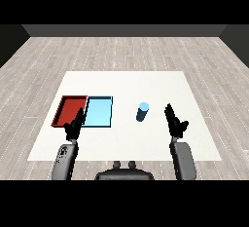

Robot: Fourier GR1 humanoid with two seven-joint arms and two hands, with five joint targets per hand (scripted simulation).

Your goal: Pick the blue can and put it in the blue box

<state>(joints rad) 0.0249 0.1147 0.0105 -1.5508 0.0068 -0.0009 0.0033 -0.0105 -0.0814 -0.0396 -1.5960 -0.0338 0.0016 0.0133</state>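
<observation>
We see the blue can point(142, 112) upright mid-table point(146, 82), near our open right hand point(175, 123) but apart from it, the blue tray point(99, 112) toward the left edge, grey plank floor point(121, 50) around.

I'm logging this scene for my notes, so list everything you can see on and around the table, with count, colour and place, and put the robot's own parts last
table: one, white, centre of a grey plank floor
red tray: one, red, left part of the table, touching the blue tray's left side
blue tray: one, light blue, just right of the red tray
can: one, blue, upright on the table, right of the blue tray and apart from it
left hand: one, black on a grey forearm, fingers straight, over the near edges of the two trays, holding nothing
right hand: one, black on a grey forearm, fingers straight, right of the can and not touching it
</observation>
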